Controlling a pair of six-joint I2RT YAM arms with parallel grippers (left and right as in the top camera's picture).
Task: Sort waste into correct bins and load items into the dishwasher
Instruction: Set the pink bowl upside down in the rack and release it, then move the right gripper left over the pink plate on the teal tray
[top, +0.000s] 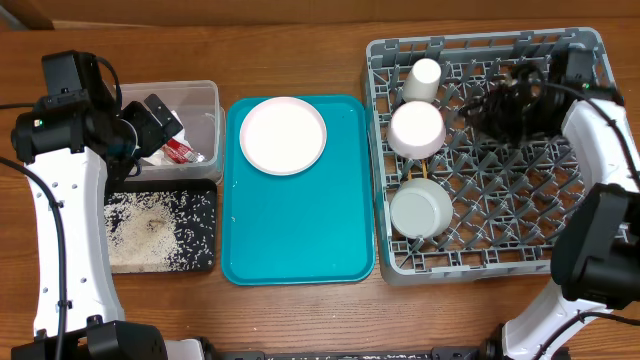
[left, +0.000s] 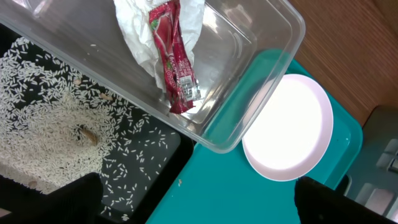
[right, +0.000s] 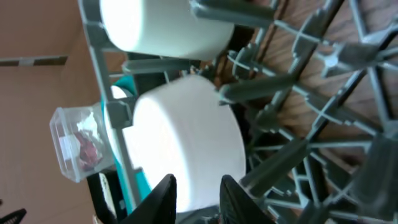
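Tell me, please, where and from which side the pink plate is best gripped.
Grip the plate by its thin rim, probably at the edge facing the bare stretch of the teal tray. It lies flat, face up, so only the rim offers a hold; come from above at a slant, one finger inside, one under the lip.

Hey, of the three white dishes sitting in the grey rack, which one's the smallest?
The cup in the rack's far left corner; it is narrower than the middle bowl and the front bowl in the same column.
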